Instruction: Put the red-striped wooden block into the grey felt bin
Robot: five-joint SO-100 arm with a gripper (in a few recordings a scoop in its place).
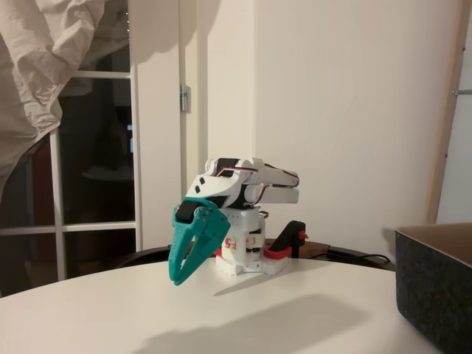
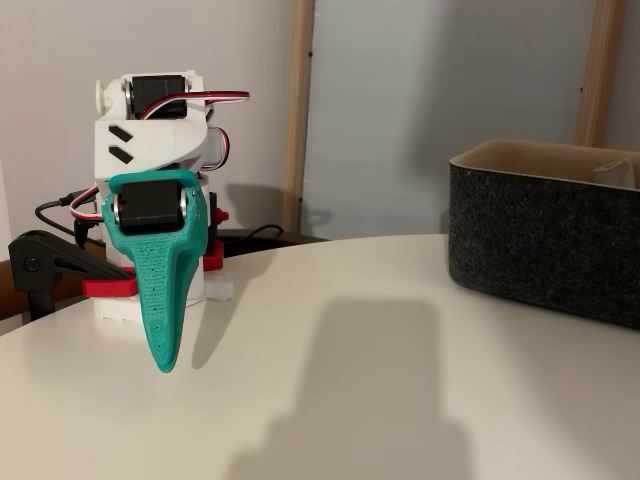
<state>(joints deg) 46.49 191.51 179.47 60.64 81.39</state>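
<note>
My teal gripper hangs from the folded white arm and points down at the white table, its tip well above the surface. Its fingers lie together with nothing between them. From the side, in a fixed view, the gripper appears as one tapered teal blade. The grey felt bin stands on the table at the right, dark felt outside and tan lining inside, well away from the gripper. A corner of the bin also sits at the lower right edge in a fixed view. The red-striped wooden block is out of view.
A red-and-black clamp fixes the arm's base to the round white table; the clamp sits left of the base in a fixed view. Black cables trail behind the base. Bare tabletop lies between gripper and bin.
</note>
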